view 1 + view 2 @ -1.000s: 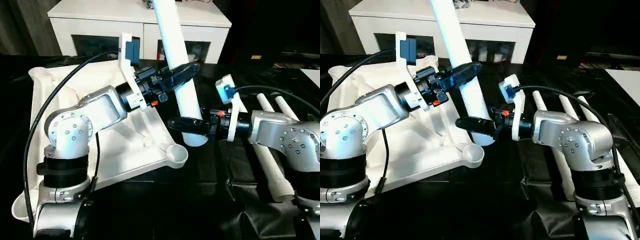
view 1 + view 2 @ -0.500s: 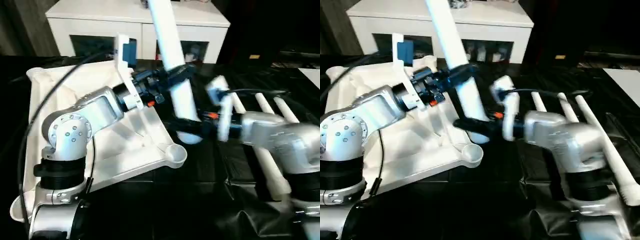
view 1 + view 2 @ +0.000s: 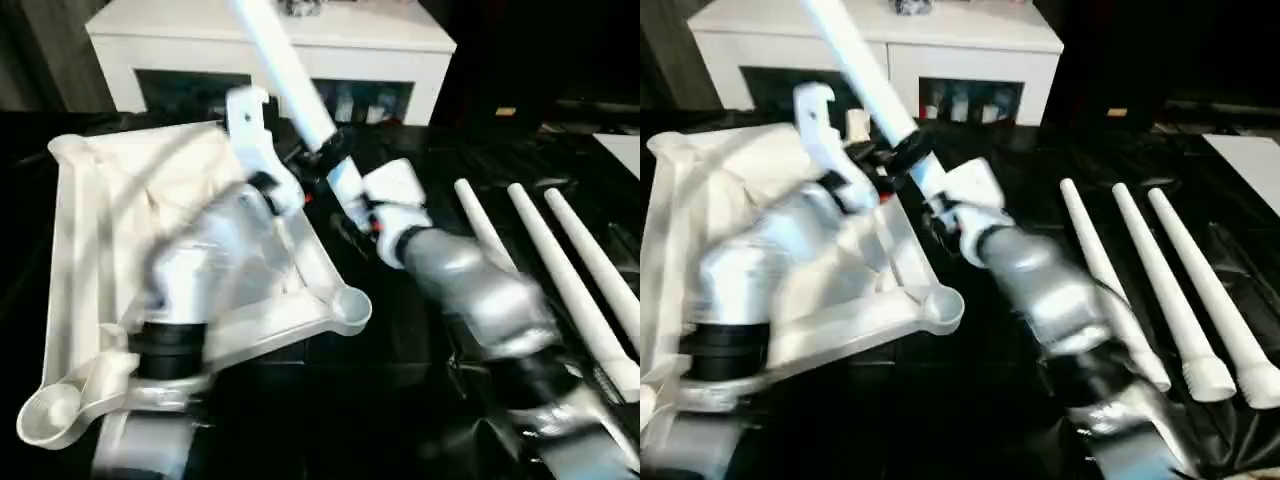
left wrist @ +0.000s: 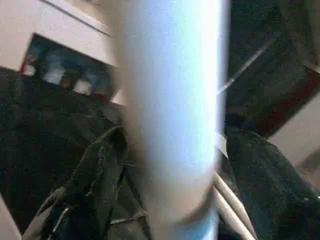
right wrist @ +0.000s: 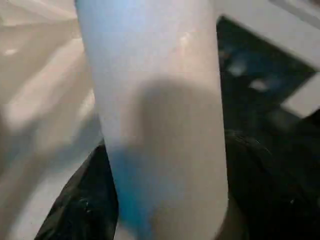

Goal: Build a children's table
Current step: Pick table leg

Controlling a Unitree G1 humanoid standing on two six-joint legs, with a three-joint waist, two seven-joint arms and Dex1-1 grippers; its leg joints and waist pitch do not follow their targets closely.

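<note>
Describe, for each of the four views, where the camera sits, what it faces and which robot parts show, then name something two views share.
Left eye: head, looking down at the tabletop, both forearms visible.
Right eye: beside it, same scene, three spare legs.
Left wrist: on the left arm, facing the held leg between the left pincer's fingers.
Right wrist: on the right arm, facing that leg between the right pincer's fingers.
Shared: both wrist views show the held leg.

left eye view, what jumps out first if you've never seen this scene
A long white leg slants up at the centre, clamped by both pincers, the left pincer and the right pincer. Left of it lies the white tabletop, ribbed underside up, with round corner sockets. Three spare legs lie side by side on the black surface at the right.
</note>
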